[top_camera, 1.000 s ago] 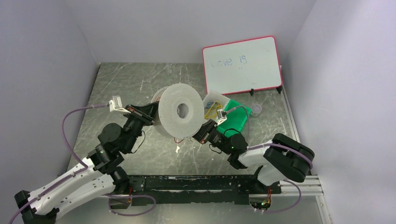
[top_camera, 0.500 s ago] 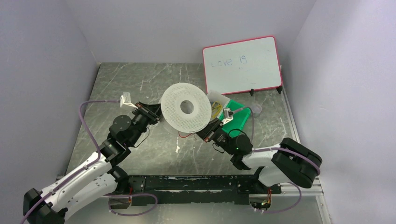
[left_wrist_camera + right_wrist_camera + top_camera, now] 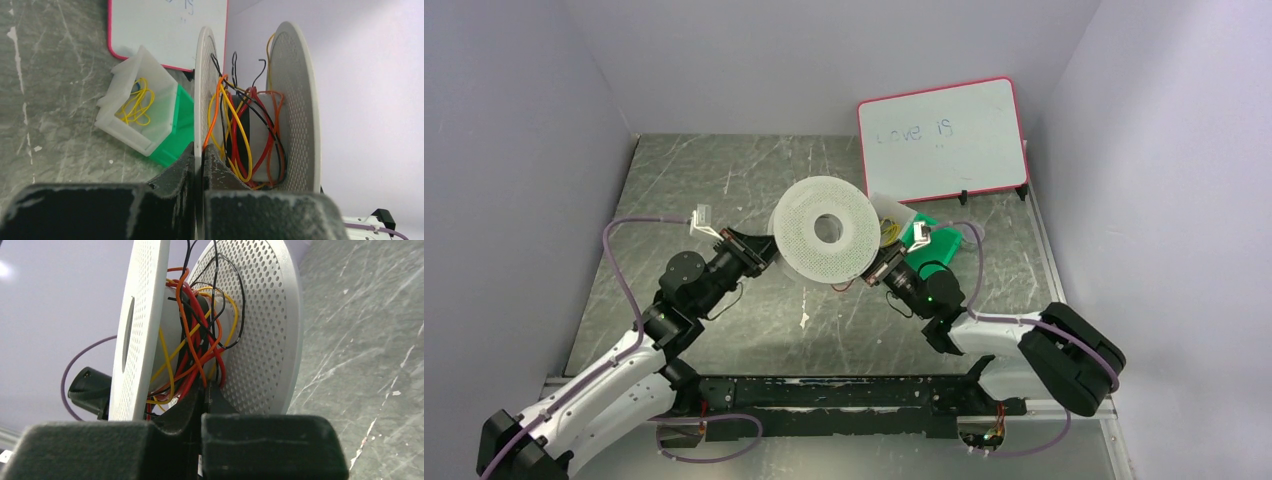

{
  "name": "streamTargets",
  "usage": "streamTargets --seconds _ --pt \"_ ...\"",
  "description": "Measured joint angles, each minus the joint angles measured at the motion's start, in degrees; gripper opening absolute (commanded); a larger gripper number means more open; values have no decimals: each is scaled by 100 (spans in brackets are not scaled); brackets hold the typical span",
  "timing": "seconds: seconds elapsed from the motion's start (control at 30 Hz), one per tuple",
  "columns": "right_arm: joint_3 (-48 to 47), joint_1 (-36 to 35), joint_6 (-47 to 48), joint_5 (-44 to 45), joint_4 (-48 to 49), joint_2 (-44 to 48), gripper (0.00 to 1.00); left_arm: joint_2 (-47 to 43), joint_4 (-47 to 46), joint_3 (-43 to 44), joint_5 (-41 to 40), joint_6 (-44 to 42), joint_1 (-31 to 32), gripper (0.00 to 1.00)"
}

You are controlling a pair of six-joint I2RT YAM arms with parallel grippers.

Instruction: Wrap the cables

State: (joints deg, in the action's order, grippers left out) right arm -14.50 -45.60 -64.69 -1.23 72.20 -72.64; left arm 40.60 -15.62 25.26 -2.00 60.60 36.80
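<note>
The white perforated spool [image 3: 824, 228] is held off the table, tilted, between the two arms. My left gripper [image 3: 764, 252] is shut on the rim of one spool flange [image 3: 205, 90]; the thin flange sits between my fingertips [image 3: 202, 150]. Loose orange-red cables [image 3: 215, 105], with red, yellow and black wires, loop round the hub between the flanges. My right gripper [image 3: 876, 270] is at the spool's lower right edge. In the right wrist view it [image 3: 205, 385] is shut on an orange-red cable [image 3: 185, 325] that runs from the spool [image 3: 265, 340] down into its fingertips.
A pink-framed whiteboard [image 3: 942, 140] leans at the back right. A clear bin [image 3: 902, 212] with yellow wire loops stands next to a green bin [image 3: 934, 250] just behind my right gripper. Both bins show in the left wrist view [image 3: 125, 135]. Grey walls enclose the table.
Both arms have tilted the spool, and its face has turned more upward. My right gripper has moved in closer under the spool.
</note>
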Motion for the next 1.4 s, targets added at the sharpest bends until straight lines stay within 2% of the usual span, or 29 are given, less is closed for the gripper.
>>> streamTargets --seconds 0.63,0.93,1.4 --pt "-881 313 98 -127 -960 -658 0 522 -81 -109 721 105 -702 7" --pt "-1185 404 153 -459 -1019 -925 0 758 -269 -111 1720 90 -782 7" --pt "-962 431 66 -741 -859 -966 0 951 -605 -221 2411 291 -1187 7"
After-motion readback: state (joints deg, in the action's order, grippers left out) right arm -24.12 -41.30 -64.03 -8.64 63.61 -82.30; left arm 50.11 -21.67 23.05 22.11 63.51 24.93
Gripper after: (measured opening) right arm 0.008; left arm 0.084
